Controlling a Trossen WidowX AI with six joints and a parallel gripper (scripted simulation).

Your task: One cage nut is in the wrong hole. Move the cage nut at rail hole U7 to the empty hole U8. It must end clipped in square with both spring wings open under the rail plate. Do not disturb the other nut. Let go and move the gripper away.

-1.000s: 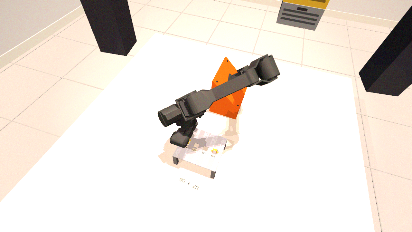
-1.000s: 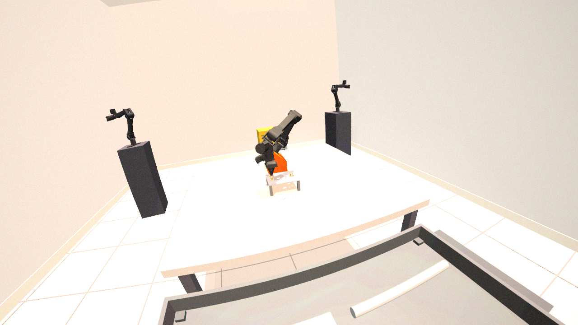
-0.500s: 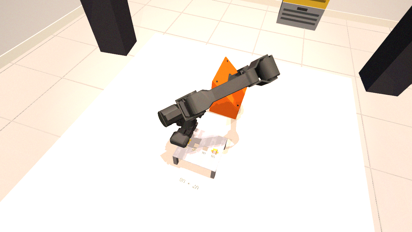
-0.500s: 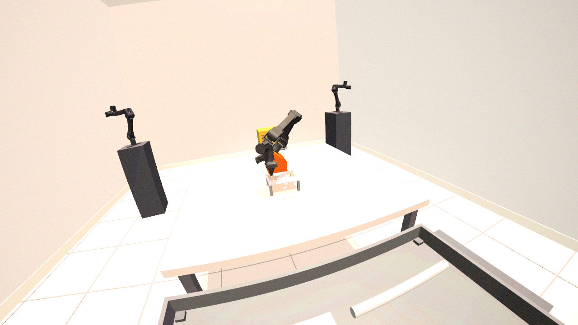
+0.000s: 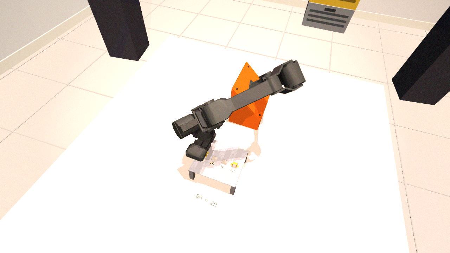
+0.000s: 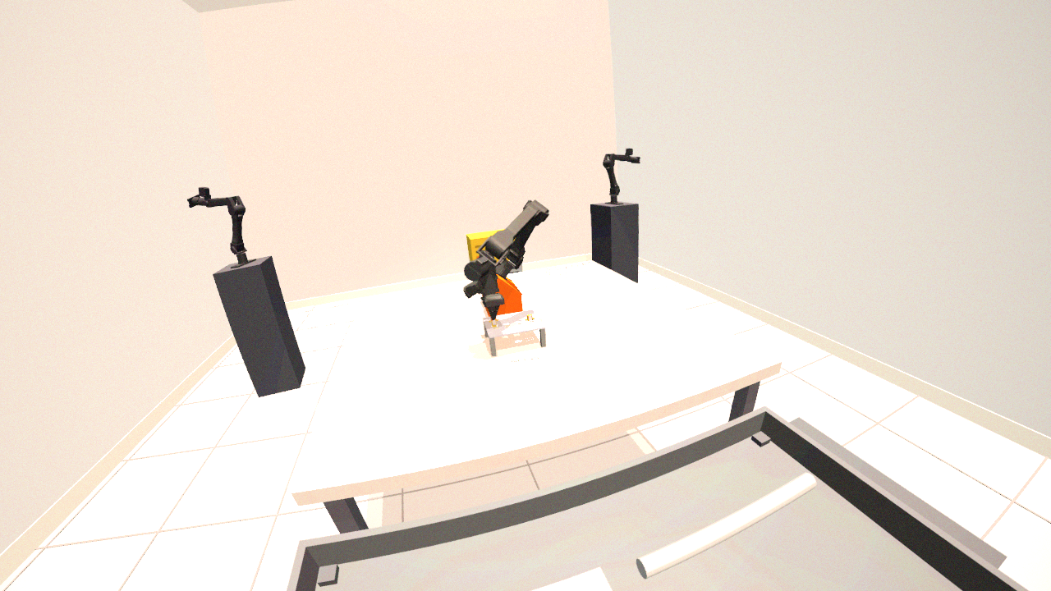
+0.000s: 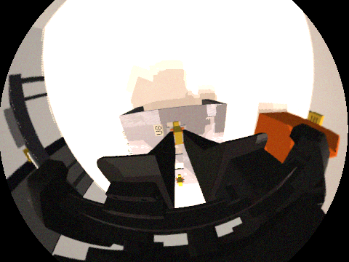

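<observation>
White glare covers the tabletop (image 5: 299, 188) (image 6: 543, 396) (image 7: 236, 44), tiled floor behind it; left of centre in the top view, the rail plate (image 5: 217, 176) (image 6: 514, 327) (image 7: 142, 125) stands on short legs. The gripper (image 5: 206, 153) (image 6: 494, 318) (image 7: 179, 140) is clamped on the yellow cage nut (image 5: 206, 154) (image 6: 495, 323) (image 7: 178, 134), at U8 beside its label; the other nut (image 5: 234, 164) (image 6: 529, 318) (image 7: 179, 179) sits at U5. Seating seems the step in hand; whether the wings have opened underneath cannot be told; next probably comes a straight, square press before release.
</observation>
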